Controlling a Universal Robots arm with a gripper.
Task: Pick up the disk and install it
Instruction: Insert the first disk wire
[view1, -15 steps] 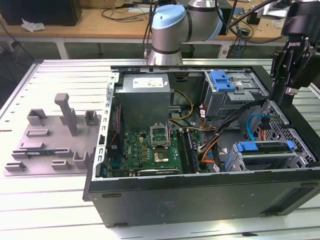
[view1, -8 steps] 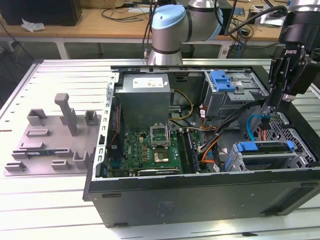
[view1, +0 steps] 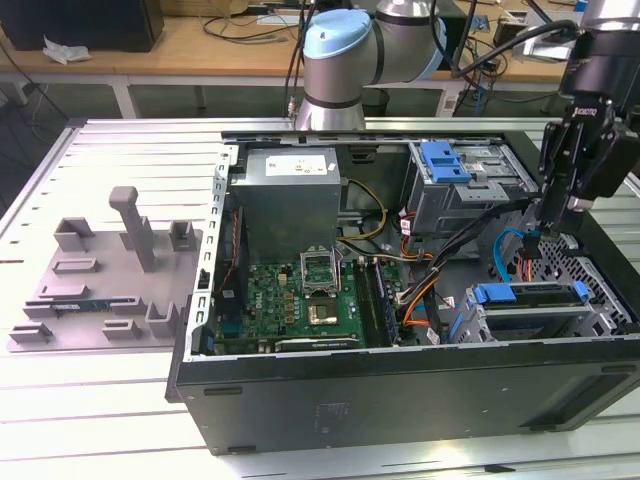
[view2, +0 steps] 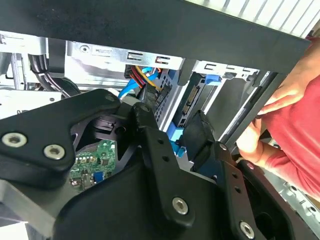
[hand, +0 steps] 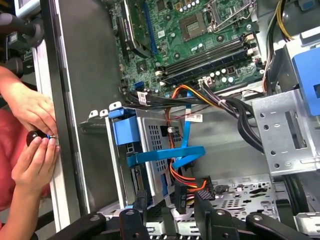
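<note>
In the exterior view the disk (view1: 530, 303), silver with a blue frame, lies in the drive cage at the case's front corner on the exterior view's right. My gripper (view1: 533, 245) hangs just above that cage, beside the blue cable. The first wrist view shows the disk (hand: 150, 145) in its bay behind perforated metal, with a blue bracket and a blue cable across it. My gripper (hand: 170, 215) is open there, its fingers (hand: 137, 212) either side of a black connector (hand: 180, 196) on orange and red wires. Nothing is gripped. My gripper (view2: 172, 130) also faces the bay in the second wrist view.
A person's hands (hand: 30, 125) in a red sleeve hold a small object by the table's edge. The open case holds a motherboard (view1: 310, 295), a grey power supply (view1: 290, 195), black cable bundles and a blue-tabbed upper cage (view1: 445, 160). A grey fixture (view1: 110, 270) lies outside.
</note>
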